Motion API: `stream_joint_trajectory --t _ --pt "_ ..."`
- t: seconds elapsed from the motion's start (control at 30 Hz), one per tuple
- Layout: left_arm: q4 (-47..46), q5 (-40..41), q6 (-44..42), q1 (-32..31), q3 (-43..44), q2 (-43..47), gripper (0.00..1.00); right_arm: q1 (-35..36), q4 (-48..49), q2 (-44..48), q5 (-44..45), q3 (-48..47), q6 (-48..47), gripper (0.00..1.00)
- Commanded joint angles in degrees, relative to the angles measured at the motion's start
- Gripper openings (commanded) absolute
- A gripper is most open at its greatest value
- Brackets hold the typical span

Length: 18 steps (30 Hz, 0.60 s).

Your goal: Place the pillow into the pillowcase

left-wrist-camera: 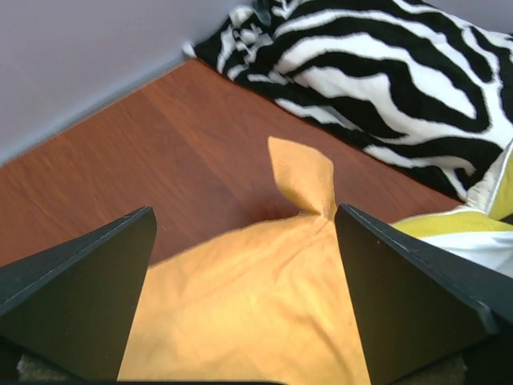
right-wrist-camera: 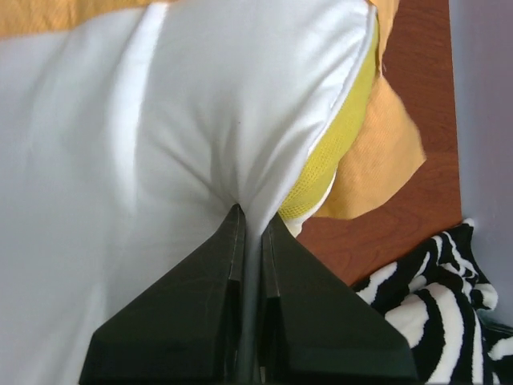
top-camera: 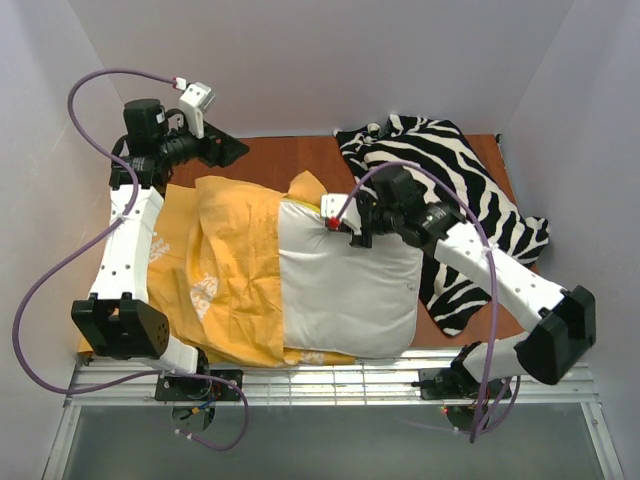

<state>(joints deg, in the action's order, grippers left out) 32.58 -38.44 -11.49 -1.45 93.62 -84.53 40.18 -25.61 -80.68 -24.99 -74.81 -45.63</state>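
- Brown wooden table [top-camera: 290, 160], grey walls around. The left claw [left-wrist-camera: 244, 212] hangs with its jaws wide apart, gripping nothing. The orange pillowcase [top-camera: 235, 250] lies just below and ahead of it.
- To its right lies the white pillow [top-camera: 345, 290], its left end seemingly inside the pillowcase mouth.
- Further right, the right claw [right-wrist-camera: 250, 212] is pinched on the pillow's far corner. With the pillowcase unheld, a push may drag or bunch it.
- Behind that claw, a zebra cloth [top-camera: 450, 170] crowds the arm.

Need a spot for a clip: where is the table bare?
The brown wooden tabletop is bare mostly along the far edge, between the orange-yellow fabric pillowcase and the zebra-striped cloth. Elsewhere the puffy white pillow and both fabrics crowd it.
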Motion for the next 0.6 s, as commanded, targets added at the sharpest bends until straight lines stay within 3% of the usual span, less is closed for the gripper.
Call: stream_joint_trajectory --t 0.0,0.03,0.1,0.3,0.43,0.57 --pt "14.9 -13.8 -0.8 3.4 3.0 -3.3 0.86 4.0 8.8 7.5 4.4 9.3 -12.5 0.01" --pt "16.8 -16.9 -1.8 3.5 3.1 -3.6 0.94 5.9 10.2 10.9 6.1 11.3 -13.9 0.01" --pt "20.1 -17.7 -1.6 3.5 2.3 -4.3 0.96 7.3 13.7 13.6 6.8 15.5 -15.9 0.01" --pt "20.6 -21.9 -10.9 2.2 -3.7 -1.5 0.98 9.3 13.0 15.5 6.5 15.7 -14.0 0.01" --pt "21.5 -19.8 -22.0 -3.9 -4.0 -0.7 0.98 11.0 11.9 15.1 5.6 13.9 -13.7 0.01" --pt "30.3 -18.5 -32.2 -11.4 -4.2 -1.2 0.98 12.4 11.1 15.1 6.6 13.5 -14.8 0.01"
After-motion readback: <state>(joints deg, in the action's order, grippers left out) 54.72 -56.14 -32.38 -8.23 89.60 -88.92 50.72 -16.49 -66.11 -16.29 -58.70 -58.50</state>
